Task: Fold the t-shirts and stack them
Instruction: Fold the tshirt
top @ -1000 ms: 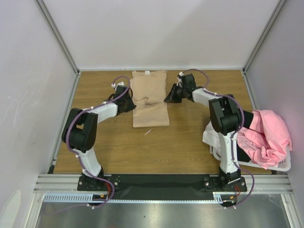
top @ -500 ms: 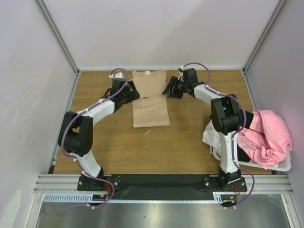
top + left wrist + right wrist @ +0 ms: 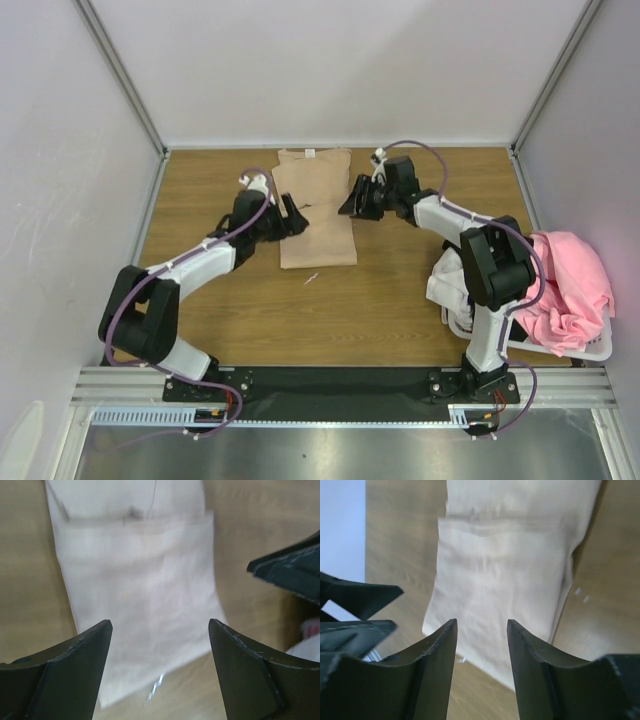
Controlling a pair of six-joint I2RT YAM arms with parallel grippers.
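A tan t-shirt (image 3: 316,208) lies folded into a long rectangle at the back middle of the wooden table; it also fills the left wrist view (image 3: 140,590) and the right wrist view (image 3: 510,580). My left gripper (image 3: 296,217) hovers at its left edge, jaws wide open and empty. Above the shirt's right edge my right gripper (image 3: 347,207) is open, nothing between its fingers. A pink t-shirt (image 3: 565,290) is heaped in the basket at the right, with white cloth (image 3: 447,280) hanging beside it.
A white laundry basket (image 3: 590,350) sits at the table's right near edge behind the right arm's base. A small white scrap (image 3: 311,279) lies on the wood just in front of the tan shirt. Grey walls close the back and sides.
Both grippers have opened and let go of the tan shirt, which now lies with its lower part folded up. The left arm has shifted right and nearer; the right gripper has risen slightly.
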